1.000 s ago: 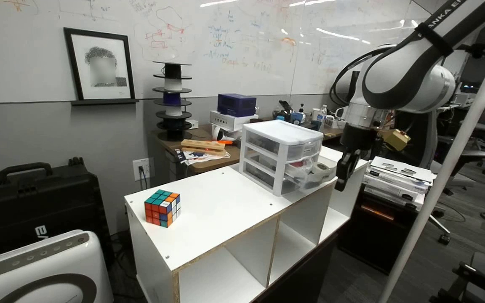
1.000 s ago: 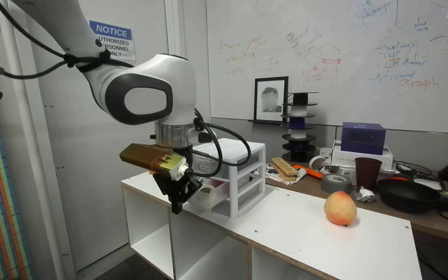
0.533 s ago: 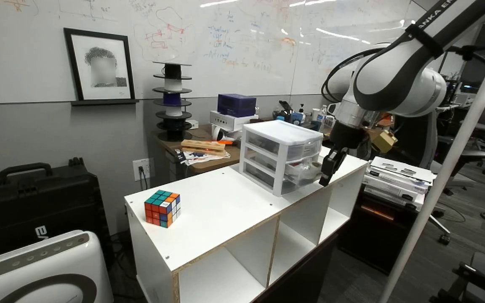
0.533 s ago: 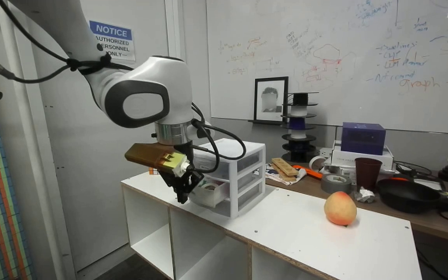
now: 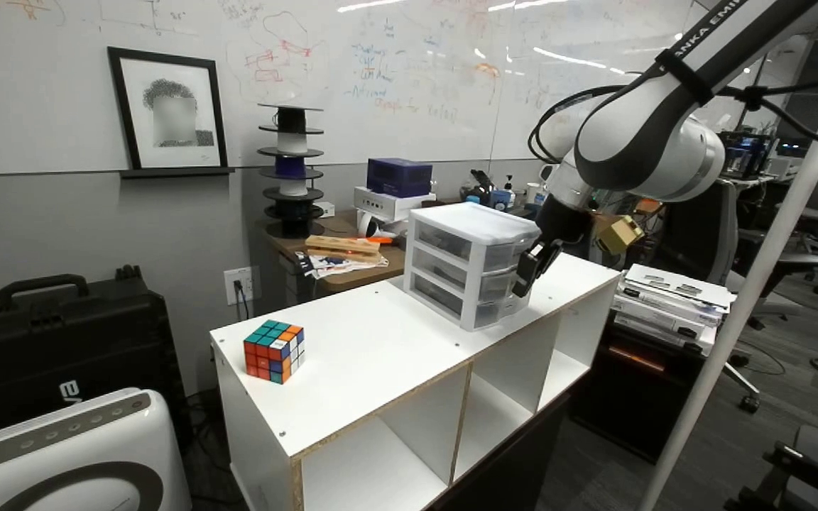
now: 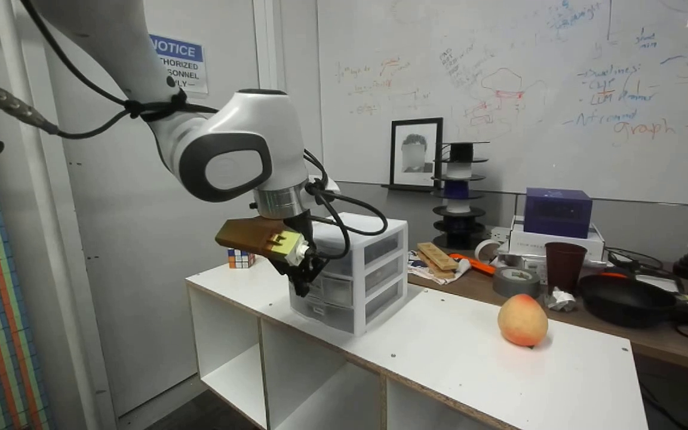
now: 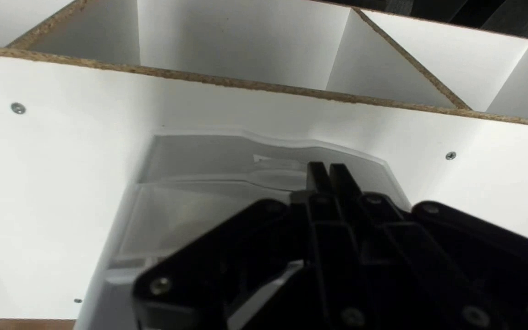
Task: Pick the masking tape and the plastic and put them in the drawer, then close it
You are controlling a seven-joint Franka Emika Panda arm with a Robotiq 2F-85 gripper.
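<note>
Pincer (image 7: 327,169) drawn together, a mere sliver between its tips and nothing in its hold, leans down by the front of the plastic drawer unit (image 5: 474,277); contact can't be told. The unit's middle drawer (image 6: 338,292) sits about flush. In an exterior view the unit stands on the white cabinet (image 5: 366,362), right of and beyond a puzzle cube (image 5: 274,353).

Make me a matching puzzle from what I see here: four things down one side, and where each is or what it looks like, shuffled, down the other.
1. gripper
2. Rubik's cube
3. peach
4. frying pan

A. black, on the brown desk
B. closed, in front of the drawer unit
C. yellow-orange with a reddish blush
D. squares of several colours

Right pairs: 1-B; 2-D; 3-C; 4-A
</note>
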